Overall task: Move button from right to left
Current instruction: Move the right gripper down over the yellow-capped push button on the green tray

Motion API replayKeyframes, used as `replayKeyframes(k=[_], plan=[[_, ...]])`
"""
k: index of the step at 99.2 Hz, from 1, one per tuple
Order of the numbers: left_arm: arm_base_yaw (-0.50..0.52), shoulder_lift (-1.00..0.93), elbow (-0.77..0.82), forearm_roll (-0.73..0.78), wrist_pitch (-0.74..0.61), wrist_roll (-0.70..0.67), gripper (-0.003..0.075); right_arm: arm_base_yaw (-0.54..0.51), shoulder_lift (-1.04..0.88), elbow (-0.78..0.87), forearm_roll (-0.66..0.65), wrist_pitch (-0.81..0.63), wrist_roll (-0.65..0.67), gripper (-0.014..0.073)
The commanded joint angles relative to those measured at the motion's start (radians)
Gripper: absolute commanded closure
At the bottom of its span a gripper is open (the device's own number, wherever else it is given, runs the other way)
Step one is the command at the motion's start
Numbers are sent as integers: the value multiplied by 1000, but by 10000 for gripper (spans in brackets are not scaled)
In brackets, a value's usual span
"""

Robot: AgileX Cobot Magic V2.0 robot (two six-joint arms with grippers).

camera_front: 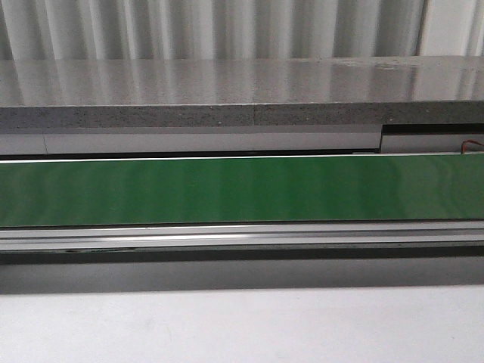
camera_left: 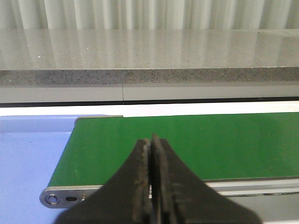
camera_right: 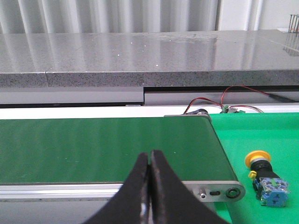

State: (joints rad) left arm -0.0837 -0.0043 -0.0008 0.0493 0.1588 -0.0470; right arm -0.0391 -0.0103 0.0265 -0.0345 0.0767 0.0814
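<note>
Across the front view: green conveyor belt (camera_front: 242, 189) under a grey stone ledge (camera_front: 227, 94); no gripper, no button, no writing. Left wrist view: left gripper (camera_left: 151, 186) with jaws pressed together, empty, above the belt's left end beside a blue surface (camera_left: 28, 158). Right wrist view: right gripper (camera_right: 149, 186) likewise closed and empty; button (camera_right: 262, 179) lying on a bright green mat (camera_right: 271, 135) just right of the belt's end roller. Advice: open the jaws first, approach the blocky body squarely. No legible label.
</note>
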Motion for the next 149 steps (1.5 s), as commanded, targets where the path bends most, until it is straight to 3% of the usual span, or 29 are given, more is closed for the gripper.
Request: replayKeyframes(k=[1, 78, 98, 126, 149], plan=[[-1, -35, 23, -8, -78, -10, 740, -6, -16, -16, -12, -77, 3, 662], [-1, -35, 23, -8, -78, -10, 740, -6, -15, -32, -12, -63, 3, 662], [-1, -35, 23, -8, -78, -10, 740, -6, 42, -166, -18, 60, 3, 662], [-1, -35, 23, -8, -78, -10, 740, -6, 286, -383, -21, 338, 3, 662], [-1, -35, 23, -8, -78, -10, 740, -3, 452, -510, 25, 456, 3, 662]])
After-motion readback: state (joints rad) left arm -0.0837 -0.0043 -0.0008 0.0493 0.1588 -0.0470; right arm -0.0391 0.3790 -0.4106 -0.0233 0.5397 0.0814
